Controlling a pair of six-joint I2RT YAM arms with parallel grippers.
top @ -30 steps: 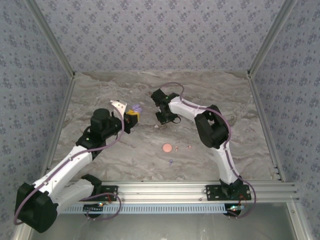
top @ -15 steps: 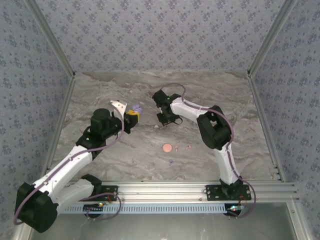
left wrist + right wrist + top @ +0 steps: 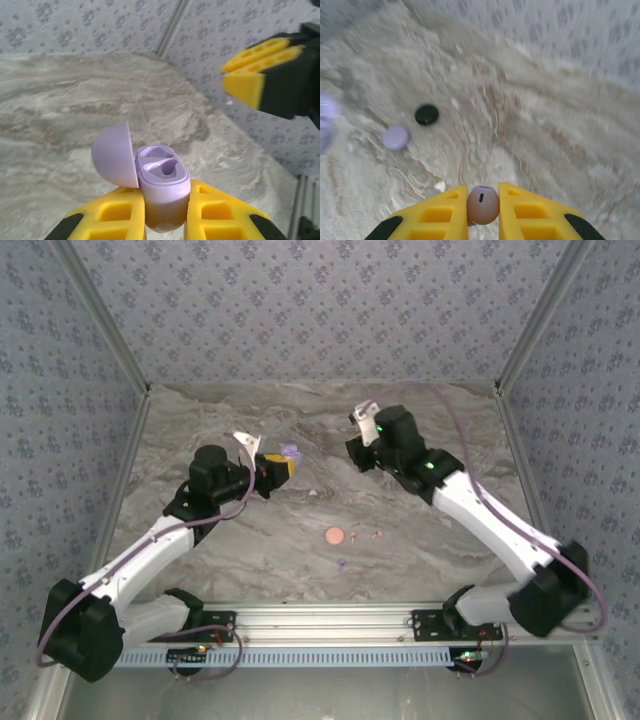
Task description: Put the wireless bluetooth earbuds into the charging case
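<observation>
Right tool [image 3: 482, 196] pinches a rounded (mauve-pink) earbud [image 3: 482, 207].

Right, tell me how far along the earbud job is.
Done: the lilac plastic charging case is open, wells empty, clamped in the left gripper. In hand: the right gripper pinches a small pinkish-mauve earbud. Left: seating it; more tiny earbuds lie beside the pink round case.

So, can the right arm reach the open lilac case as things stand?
Probably yes. The left hand holds the lilac case up, lid open, sockets bare. The right hand, shut on an earbud, is near, with nothing between them.
</observation>
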